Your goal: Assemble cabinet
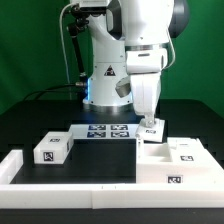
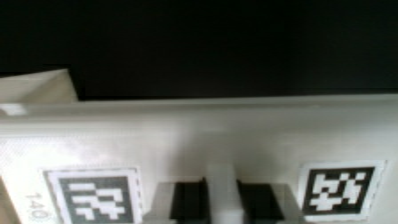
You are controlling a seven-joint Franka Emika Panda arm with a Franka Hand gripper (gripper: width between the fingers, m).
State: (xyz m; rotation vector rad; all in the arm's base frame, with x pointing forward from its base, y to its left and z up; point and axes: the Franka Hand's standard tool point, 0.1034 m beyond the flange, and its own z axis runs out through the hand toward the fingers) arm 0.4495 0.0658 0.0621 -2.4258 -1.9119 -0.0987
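Observation:
The cabinet (image 1: 185,165), a large white boxy shell with tags, lies at the exterior view's right front. My gripper (image 1: 151,120) points straight down over its back left corner and is on a small white tagged piece (image 1: 153,130) lying about flat there. In the wrist view the two dark fingers (image 2: 187,200) stand close together with a thin white rib of that piece (image 2: 214,130) between them; my gripper (image 2: 226,190) looks shut on it. Tags show on either side of the fingers. A small white tagged block (image 1: 52,150) lies at the left front.
The marker board (image 1: 105,131) lies flat in front of the robot base. Long white border rails (image 1: 70,184) run along the front and left of the black table. The robot base (image 1: 105,75) stands behind.

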